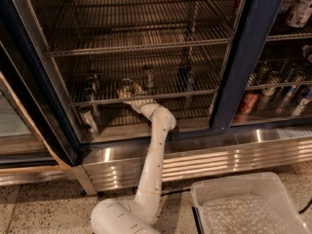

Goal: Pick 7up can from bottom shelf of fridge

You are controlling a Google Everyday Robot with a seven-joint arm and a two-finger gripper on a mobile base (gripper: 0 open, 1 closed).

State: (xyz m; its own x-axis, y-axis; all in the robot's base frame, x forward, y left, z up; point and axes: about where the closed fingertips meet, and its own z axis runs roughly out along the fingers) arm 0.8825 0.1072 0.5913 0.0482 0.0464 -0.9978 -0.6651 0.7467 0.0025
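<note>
My gripper [128, 90] reaches into the fridge [246, 57] and sits at the front rail of the bottom shelf [190, 92], left of centre. It is shut on the 7up can [126, 85], a small can with a shiny silver top that stands upright between the fingers. My white arm rises from the floor, bends at an elbow [163, 118] just in front of the shelf, and runs in to the can.
Other cans stand on the same rack at the left [92, 78], middle [148, 74] and right [185, 77]. One can [88, 119] stands at the front left. A red can [248, 102] sits in the right compartment. A white bin [243, 204] lies on the floor.
</note>
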